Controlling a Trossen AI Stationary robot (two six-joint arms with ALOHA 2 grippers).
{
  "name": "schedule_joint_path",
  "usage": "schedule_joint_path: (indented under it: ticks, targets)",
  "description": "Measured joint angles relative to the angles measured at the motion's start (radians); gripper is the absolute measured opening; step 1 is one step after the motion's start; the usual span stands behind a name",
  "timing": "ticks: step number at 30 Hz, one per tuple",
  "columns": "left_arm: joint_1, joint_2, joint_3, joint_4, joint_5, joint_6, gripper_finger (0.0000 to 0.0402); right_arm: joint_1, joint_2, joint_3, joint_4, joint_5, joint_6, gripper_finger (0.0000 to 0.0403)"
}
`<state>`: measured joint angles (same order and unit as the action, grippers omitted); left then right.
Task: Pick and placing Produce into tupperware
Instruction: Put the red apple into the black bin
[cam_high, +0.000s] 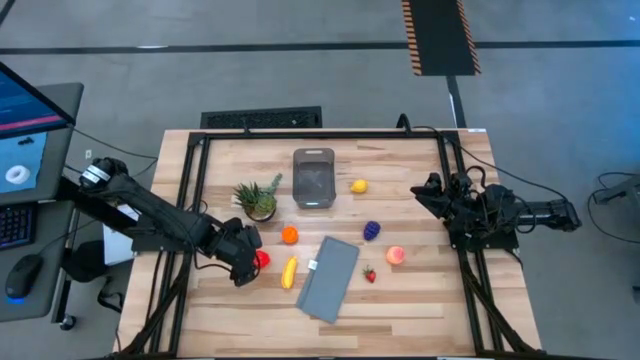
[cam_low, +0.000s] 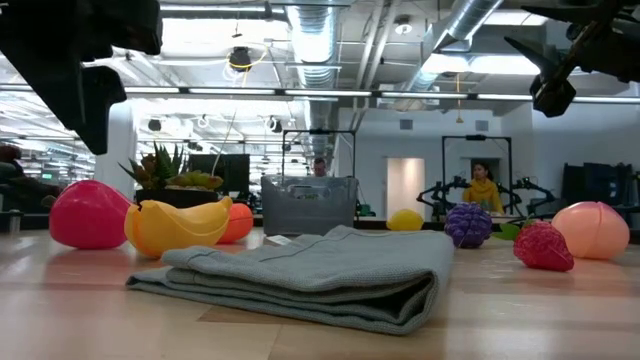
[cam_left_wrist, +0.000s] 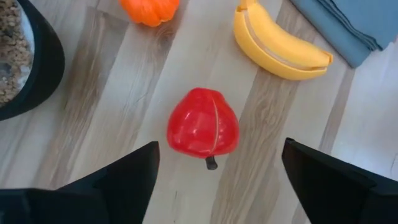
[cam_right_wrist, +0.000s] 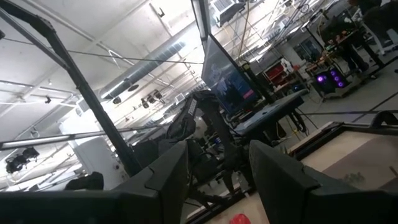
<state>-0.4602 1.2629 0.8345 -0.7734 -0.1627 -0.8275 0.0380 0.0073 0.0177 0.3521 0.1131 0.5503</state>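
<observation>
No readable labels or writing that I can see. Tupperware (cam_high: 313, 179) sits mid-desk (cam_high: 420, 300), well apart from the red fruit (cam_high: 262, 259), which lies beside the banana (cam_high: 290, 272). My left end effector (cam_left_wrist: 217, 180) hovers released over the red fruit. Right end effector (cam_high: 424, 190) is parked at the desk's right edge, clenched, holding nothing.

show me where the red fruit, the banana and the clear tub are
red fruit (cam_left_wrist: 203, 122), left wrist view, middle of its glossy body, beside the seam.
banana (cam_left_wrist: 280, 45), left wrist view, middle of its curved yellow body.
clear tub (cam_high: 313, 153), high view, its far rim, by the rounded corners.
</observation>
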Motion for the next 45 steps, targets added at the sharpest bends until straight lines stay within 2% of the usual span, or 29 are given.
schedule_joint_path:
  ticks: [4, 7, 16, 21, 26, 35, 45]
  targets:
    - [0.012, 0.000, 0.000, 0.002, 0.000, 0.013, 0.0364, 0.000, 0.000, 0.000, 0.000, 0.000, 0.000, 0.0196]
    - [0.017, 0.000, 0.000, 0.003, -0.001, 0.028, 0.0373, 0.000, 0.000, 0.000, 0.000, 0.000, 0.000, 0.0196]
    - [0.052, 0.000, -0.017, 0.009, 0.001, 0.089, 0.0374, 0.000, 0.000, 0.000, 0.000, 0.000, 0.000, 0.0196]
    - [0.069, 0.018, -0.039, 0.015, 0.062, 0.139, 0.0374, 0.000, 0.000, 0.000, -0.004, 0.000, 0.000, 0.0196]
    - [0.078, 0.051, -0.040, 0.054, 0.064, 0.184, 0.0374, 0.001, 0.000, 0.000, -0.013, 0.000, 0.003, 0.0196]
    - [0.082, 0.185, -0.041, 0.140, 0.111, 0.226, 0.0374, 0.000, 0.011, 0.000, -0.033, 0.000, 0.026, 0.0196]
    - [0.084, 0.194, -0.041, 0.146, 0.094, 0.231, 0.0374, 0.000, 0.012, 0.000, -0.030, 0.000, 0.029, 0.0196]
